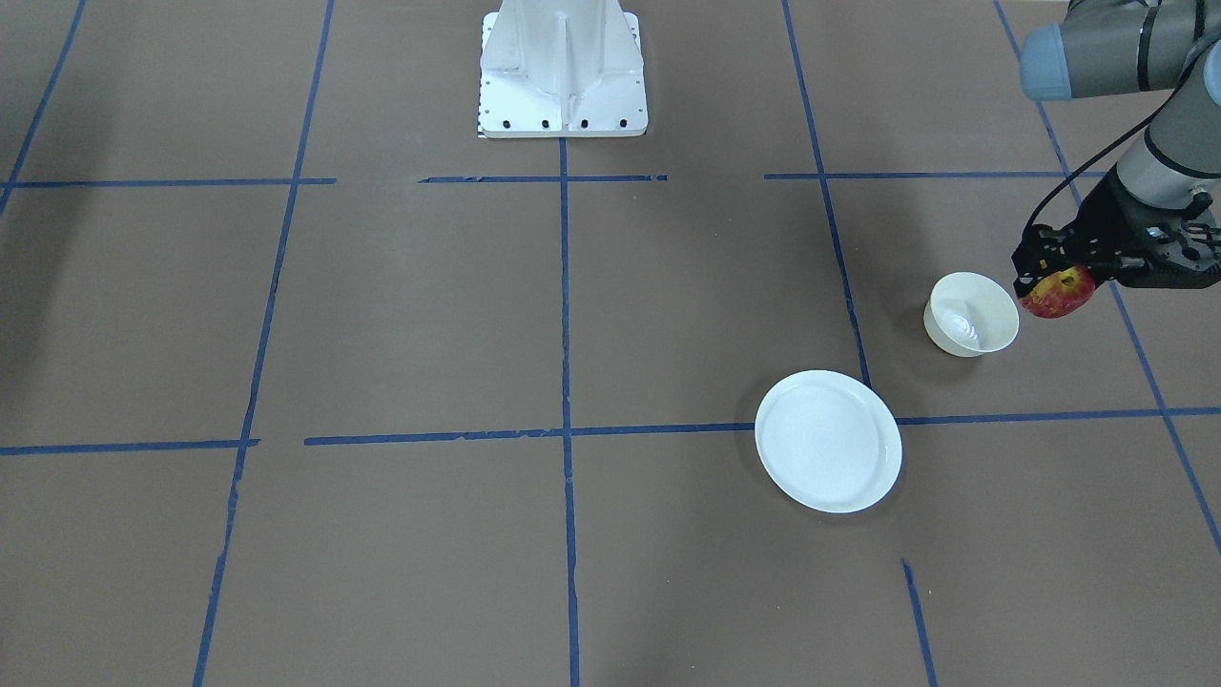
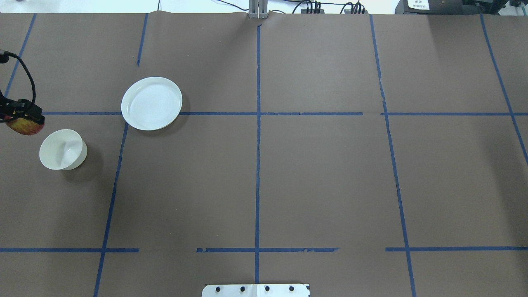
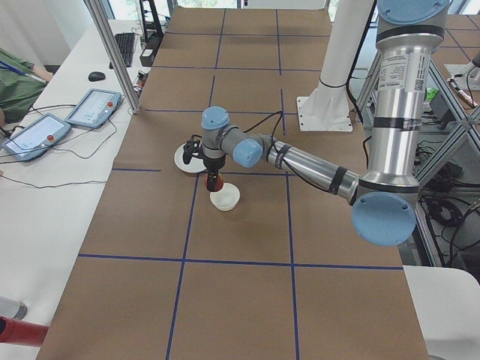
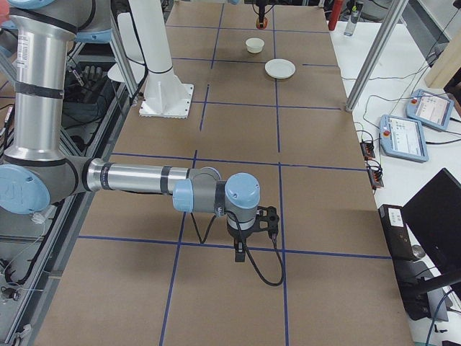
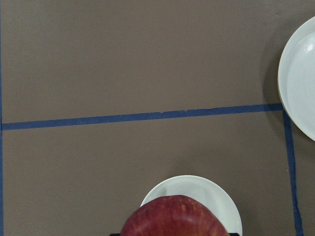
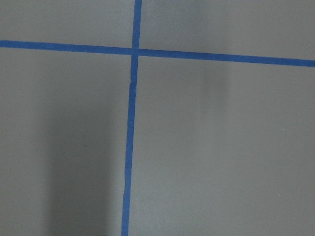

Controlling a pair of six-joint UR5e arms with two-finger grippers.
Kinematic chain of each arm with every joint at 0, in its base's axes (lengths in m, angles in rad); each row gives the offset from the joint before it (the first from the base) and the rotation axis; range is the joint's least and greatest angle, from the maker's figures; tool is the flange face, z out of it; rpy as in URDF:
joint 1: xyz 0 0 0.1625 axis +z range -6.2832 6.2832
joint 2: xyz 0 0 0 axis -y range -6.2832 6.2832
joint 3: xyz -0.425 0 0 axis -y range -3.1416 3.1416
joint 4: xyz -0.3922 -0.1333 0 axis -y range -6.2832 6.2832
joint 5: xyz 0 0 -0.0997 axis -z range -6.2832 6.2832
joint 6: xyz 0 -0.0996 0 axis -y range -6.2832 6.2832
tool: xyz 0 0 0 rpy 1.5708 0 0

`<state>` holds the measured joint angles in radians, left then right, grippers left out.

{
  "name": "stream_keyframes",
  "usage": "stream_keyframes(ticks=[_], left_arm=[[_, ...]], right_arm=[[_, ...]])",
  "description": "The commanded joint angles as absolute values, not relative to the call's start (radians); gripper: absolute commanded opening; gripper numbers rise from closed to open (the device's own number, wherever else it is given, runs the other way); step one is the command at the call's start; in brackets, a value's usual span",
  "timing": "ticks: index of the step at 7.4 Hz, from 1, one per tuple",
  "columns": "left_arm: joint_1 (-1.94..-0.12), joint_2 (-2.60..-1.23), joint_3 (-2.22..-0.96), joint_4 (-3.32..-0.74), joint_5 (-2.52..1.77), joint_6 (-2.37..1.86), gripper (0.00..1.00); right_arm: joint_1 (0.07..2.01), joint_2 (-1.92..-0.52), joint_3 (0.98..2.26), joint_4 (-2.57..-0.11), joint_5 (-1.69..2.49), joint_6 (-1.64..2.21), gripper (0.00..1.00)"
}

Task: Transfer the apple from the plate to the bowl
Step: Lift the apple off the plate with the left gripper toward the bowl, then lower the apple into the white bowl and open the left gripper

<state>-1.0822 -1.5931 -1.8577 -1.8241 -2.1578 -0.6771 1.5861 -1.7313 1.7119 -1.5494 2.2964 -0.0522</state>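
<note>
My left gripper [image 1: 1049, 275] is shut on the red and yellow apple [image 1: 1059, 296] and holds it in the air just beside the cream-white bowl [image 1: 971, 313]. In the overhead view the apple [image 2: 25, 126] hangs up and to the left of the bowl [image 2: 62, 149]. The left wrist view shows the apple [image 5: 174, 216] over the bowl's rim [image 5: 219, 196]. The bowl has nothing in it. The white plate [image 1: 828, 441] lies bare a little apart. My right gripper [image 4: 241, 252] hovers low over the table far from the dishes; I cannot tell whether it is open or shut.
The white robot pedestal [image 1: 563, 67] stands at the table's middle edge. Blue tape lines [image 2: 258, 144] cross the brown table top. Teach pendants [image 3: 90, 109] lie on a side table beyond the metal post [image 3: 112, 52].
</note>
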Motion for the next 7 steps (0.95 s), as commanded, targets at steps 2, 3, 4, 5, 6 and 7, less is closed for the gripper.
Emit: stream_keyframes(ticks=[2,3,4,5,6,7], left_arm=[[-0.968,-1.569,-1.775,-2.020,-2.100,-0.865,0.13],[-0.944,-1.569,-1.764,-2.031,-2.091,-0.894,0.13],[-0.925,-1.569,-1.761,-2.031,-2.088,-0.909,0.13],[-0.907,-1.569,-1.752,-2.033,-2.060,-0.922,0.14],[-0.897,-1.571,-1.743,-2.034,-2.059,-0.923,0.15],[-0.894,-1.572,-1.737,-2.034,-2.057,-0.922,0.18]], right_arm=[[1.586,-1.732,1.712,-1.549,2.296,-0.052,1.00],[1.586,-1.730,1.712,-1.549,2.296,-0.052,1.00],[1.586,-1.732,1.712,-1.549,2.296,-0.052,1.00],[1.586,-1.732,1.712,-1.551,2.296,-0.052,1.00],[1.586,-1.730,1.712,-1.549,2.296,-0.052,1.00],[1.586,-1.732,1.712,-1.549,2.296,-0.052,1.00]])
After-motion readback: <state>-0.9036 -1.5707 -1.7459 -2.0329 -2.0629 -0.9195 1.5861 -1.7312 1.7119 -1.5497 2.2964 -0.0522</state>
